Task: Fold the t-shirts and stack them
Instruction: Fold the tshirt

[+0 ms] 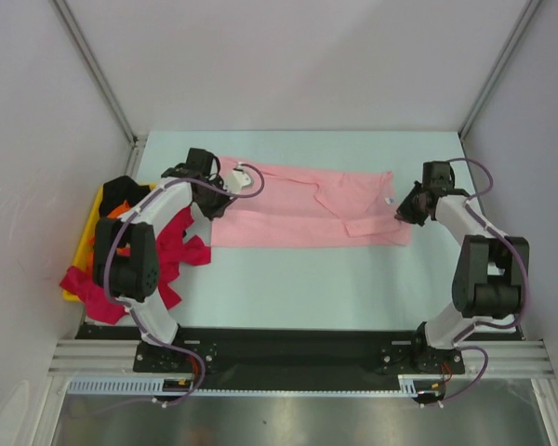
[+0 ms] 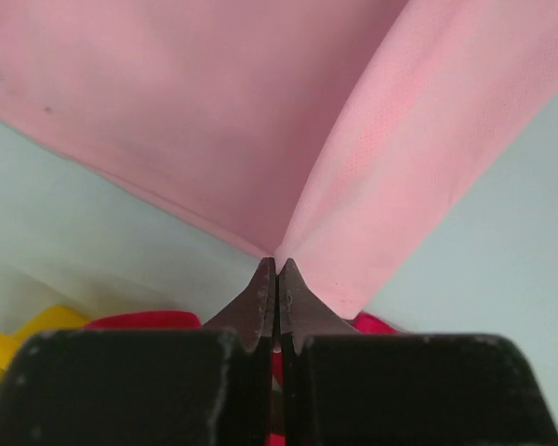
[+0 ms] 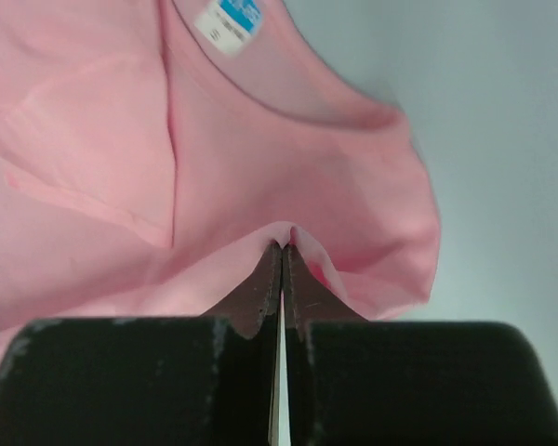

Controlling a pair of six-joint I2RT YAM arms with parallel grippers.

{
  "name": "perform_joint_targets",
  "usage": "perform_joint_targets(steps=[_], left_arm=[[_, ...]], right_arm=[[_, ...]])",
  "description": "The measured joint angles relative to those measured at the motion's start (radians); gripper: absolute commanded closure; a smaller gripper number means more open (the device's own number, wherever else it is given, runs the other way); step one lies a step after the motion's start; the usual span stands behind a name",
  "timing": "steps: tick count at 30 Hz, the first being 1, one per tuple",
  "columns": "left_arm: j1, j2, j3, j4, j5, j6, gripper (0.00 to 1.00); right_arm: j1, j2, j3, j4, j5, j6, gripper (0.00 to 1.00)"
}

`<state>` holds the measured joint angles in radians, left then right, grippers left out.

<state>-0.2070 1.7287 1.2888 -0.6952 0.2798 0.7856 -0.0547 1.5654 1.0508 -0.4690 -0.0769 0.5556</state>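
left hand [image 2: 277, 265] and right hand [image 3: 282, 246] fully closed, arms wide apart

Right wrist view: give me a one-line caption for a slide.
Right end effector shut on a pinched fold of the light pink t-shirt, neck label visible above, pale table beyond.

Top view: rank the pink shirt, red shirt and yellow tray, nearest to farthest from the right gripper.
1. The pink shirt: its right end is pinched in the right gripper.
2. The red shirt: on the left side, past the pink shirt's far end.
3. The yellow tray: at the far left edge, beyond the red shirt.
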Motion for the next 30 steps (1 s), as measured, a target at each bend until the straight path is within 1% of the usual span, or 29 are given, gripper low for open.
perform_joint_targets(steps=[5, 11, 12, 13, 14, 15, 16, 17, 19, 21, 23, 24, 25, 28, 30], left_arm=[[0.009, 0.071, 0.047, 0.031, -0.016, 0.000, 1.00], [0.008, 0.136, 0.073, 0.043, -0.035, -0.001, 1.00], [0.008, 0.142, 0.077, 0.046, -0.040, -0.002, 0.86], [0.008, 0.147, 0.077, 0.053, -0.043, -0.002, 0.65], [0.008, 0.151, 0.079, 0.060, -0.051, -0.011, 0.46], [0.008, 0.152, 0.079, 0.068, -0.063, -0.020, 0.24], [0.008, 0.153, 0.080, 0.076, -0.076, -0.031, 0.19], [0.008, 0.153, 0.081, 0.084, -0.082, -0.050, 0.17], [0.008, 0.143, 0.082, 0.103, -0.100, -0.072, 0.16], [0.008, 0.109, 0.063, 0.131, -0.112, -0.082, 0.24], [0.003, 0.026, -0.004, 0.169, -0.115, -0.079, 0.33], [-0.002, -0.023, -0.042, 0.174, -0.112, -0.068, 0.41], [-0.011, -0.070, -0.084, 0.182, -0.111, -0.058, 0.42], [-0.052, -0.158, -0.208, 0.206, -0.116, 0.003, 0.40], [-0.079, -0.154, -0.276, 0.224, -0.125, 0.041, 0.38]], right_arm=[[0.000, 0.132, 0.056, 0.117, -0.019, -0.047, 1.00], [0.000, 0.211, 0.109, 0.162, -0.024, -0.098, 1.00], [0.000, 0.221, 0.119, 0.166, -0.027, -0.108, 0.93], [0.000, 0.230, 0.130, 0.169, -0.031, -0.116, 0.72], [0.000, 0.241, 0.143, 0.168, -0.032, -0.124, 0.45], [0.000, 0.250, 0.155, 0.163, -0.026, -0.131, 0.36], [0.000, 0.259, 0.175, 0.145, -0.005, -0.142, 0.29], [-0.002, 0.265, 0.193, 0.127, 0.016, -0.146, 0.27], [-0.010, 0.260, 0.217, 0.081, 0.069, -0.149, 0.27], [-0.033, 0.232, 0.212, 0.043, 0.108, -0.144, 0.32], [-0.064, 0.154, 0.138, 0.031, 0.122, -0.129, 0.38], [-0.078, 0.104, 0.089, 0.023, 0.123, -0.119, 0.40], [-0.089, 0.064, 0.047, 0.016, 0.125, -0.111, 0.40], [-0.097, -0.041, -0.077, 0.006, 0.101, -0.082, 0.41], [-0.092, -0.045, -0.111, 0.011, 0.080, -0.069, 0.41]])
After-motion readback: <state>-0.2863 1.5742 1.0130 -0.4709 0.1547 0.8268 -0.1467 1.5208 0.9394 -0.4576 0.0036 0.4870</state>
